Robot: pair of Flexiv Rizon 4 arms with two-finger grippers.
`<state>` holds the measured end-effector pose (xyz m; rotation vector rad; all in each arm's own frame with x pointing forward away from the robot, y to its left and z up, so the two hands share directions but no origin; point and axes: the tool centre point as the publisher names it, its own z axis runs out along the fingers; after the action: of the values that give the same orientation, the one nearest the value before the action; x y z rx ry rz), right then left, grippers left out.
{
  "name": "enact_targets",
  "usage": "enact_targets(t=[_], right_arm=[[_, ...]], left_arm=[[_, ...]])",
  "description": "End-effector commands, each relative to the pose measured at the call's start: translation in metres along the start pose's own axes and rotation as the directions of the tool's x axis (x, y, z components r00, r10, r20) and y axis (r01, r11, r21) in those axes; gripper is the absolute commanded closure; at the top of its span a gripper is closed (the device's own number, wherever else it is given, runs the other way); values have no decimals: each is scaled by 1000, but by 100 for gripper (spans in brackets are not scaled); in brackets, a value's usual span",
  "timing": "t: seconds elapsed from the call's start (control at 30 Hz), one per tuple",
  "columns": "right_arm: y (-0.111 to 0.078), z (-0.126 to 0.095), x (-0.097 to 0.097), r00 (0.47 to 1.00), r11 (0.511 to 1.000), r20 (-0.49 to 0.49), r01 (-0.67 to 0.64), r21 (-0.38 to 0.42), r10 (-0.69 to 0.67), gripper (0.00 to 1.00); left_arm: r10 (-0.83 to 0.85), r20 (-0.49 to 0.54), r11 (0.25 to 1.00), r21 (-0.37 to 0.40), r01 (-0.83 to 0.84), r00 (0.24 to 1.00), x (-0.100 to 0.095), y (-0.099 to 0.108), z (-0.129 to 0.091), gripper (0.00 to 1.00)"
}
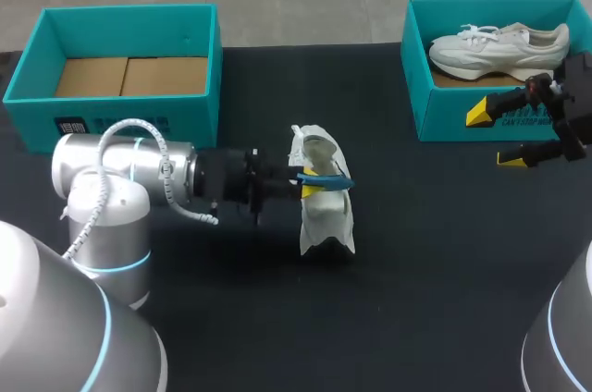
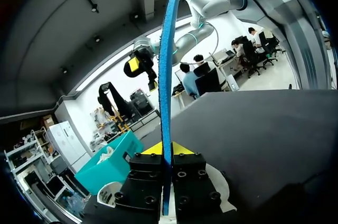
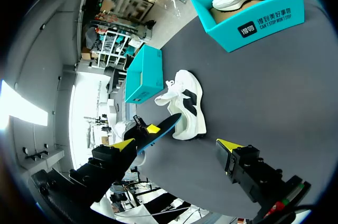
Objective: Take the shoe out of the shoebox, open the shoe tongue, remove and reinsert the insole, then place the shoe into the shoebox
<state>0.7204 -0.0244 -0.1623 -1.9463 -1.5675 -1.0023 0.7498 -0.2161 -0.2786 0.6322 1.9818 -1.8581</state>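
Nearest the lens, at lower left of the head view, the left arm [image 1: 120, 179] comes in to mid-frame, where the left gripper [image 1: 313, 185] pinches the blue insole [image 1: 327, 182] just above the white shoe [image 1: 326, 216] resting on the table [image 1: 416, 272] at centre. At the right edge the right gripper [image 1: 498, 137] hangs empty, fingers spread, before a shoebox [image 1: 444, 105] holding a second shoe [image 1: 499, 45]. The empty shoebox [image 1: 129, 18] sits upper left

From the left wrist, the insole [image 2: 166, 76] stands edge-on, clamped between the fingers

From the right wrist, the shoe [image 3: 187, 105] lies ahead of the wide-apart fingers, with the insole [image 3: 163, 126] at its near side

Reinsertion looks like the step in hand. It likely goes best toe-first at a shallow angle, with the right gripper holding the tongue back or steadying the heel, and the insole let go only once it lies flat, since thin foam may buckle
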Motion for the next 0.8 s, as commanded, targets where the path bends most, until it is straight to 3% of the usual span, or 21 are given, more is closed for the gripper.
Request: enact_targets(t=[0.03, 0.8], right_arm=[[-1, 0, 0, 1000, 1000, 2, -2, -2, 2, 0], [-1, 0, 0, 1000, 1000, 2, -2, -2, 2, 0]], left_arm=[[4, 6, 1000, 9, -4, 1000, -1, 4, 7, 100], [14, 12, 1000, 22, -15, 1000, 7, 25, 7, 100]])
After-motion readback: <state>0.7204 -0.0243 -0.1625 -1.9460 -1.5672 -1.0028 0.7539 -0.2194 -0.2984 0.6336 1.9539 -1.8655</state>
